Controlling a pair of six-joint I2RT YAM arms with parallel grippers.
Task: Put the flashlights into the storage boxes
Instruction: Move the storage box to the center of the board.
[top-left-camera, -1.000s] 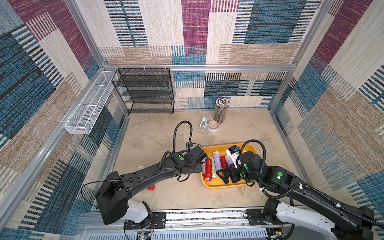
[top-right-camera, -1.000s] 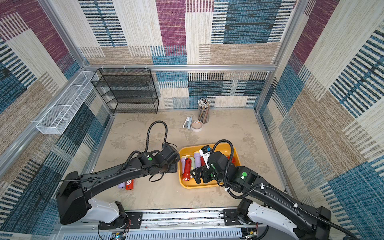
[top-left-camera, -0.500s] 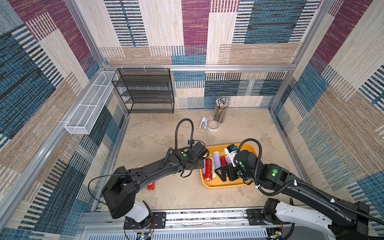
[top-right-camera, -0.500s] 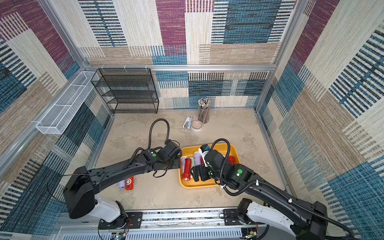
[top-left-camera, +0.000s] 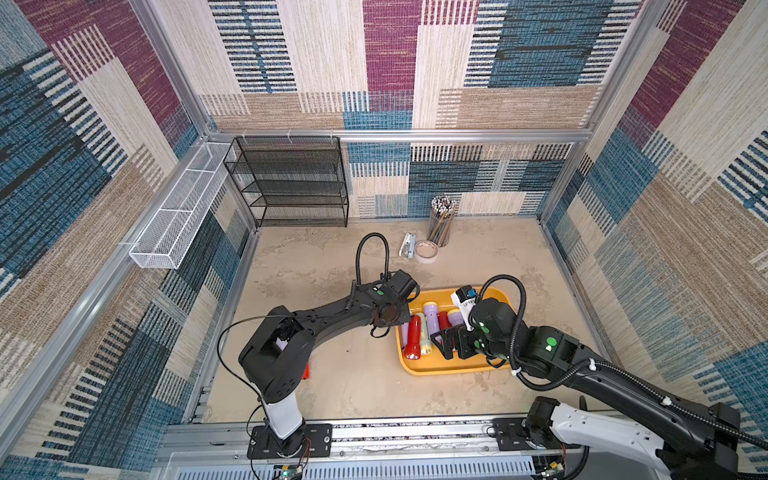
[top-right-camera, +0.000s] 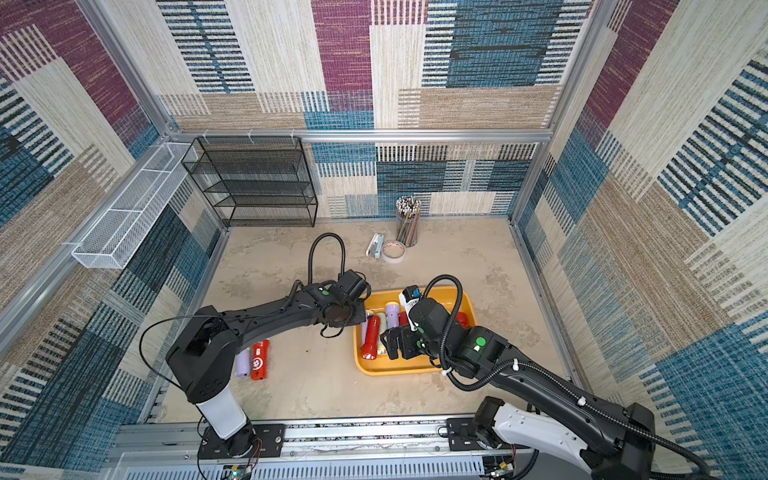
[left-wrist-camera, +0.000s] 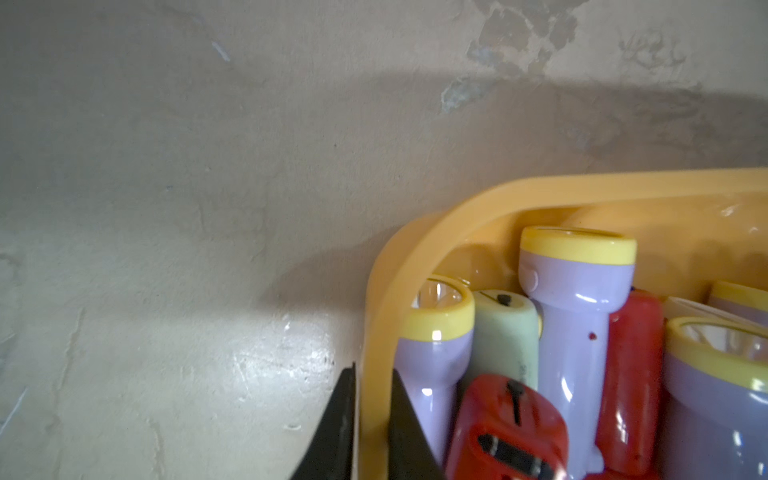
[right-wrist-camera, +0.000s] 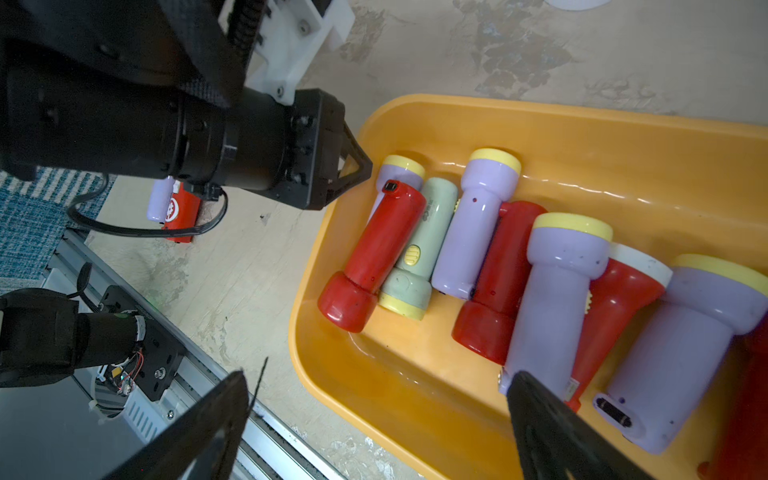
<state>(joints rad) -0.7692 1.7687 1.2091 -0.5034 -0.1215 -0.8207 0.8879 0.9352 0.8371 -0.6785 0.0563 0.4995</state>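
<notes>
Yellow-orange tray (left-wrist-camera: 419, 232), already holding most flashlights (right-wrist-camera: 469, 232), now has its wall pinched by the left tool (left-wrist-camera: 372, 372), just snapped closed, apparently to steady it, while the right tool (right-wrist-camera: 378, 376) hangs wide open above; two stray flashlights (top-right-camera: 259, 359) wait on the table (top-right-camera: 316, 386).

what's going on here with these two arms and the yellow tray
The robot is packing flashlights into the yellow tray. The left claw is clamped on the tray's rim near a corner, while the right claw hangs open and empty above those lying inside. A lilac flashlight and a red flashlight lie on the table near the left arm's base, not yet packed.
</notes>
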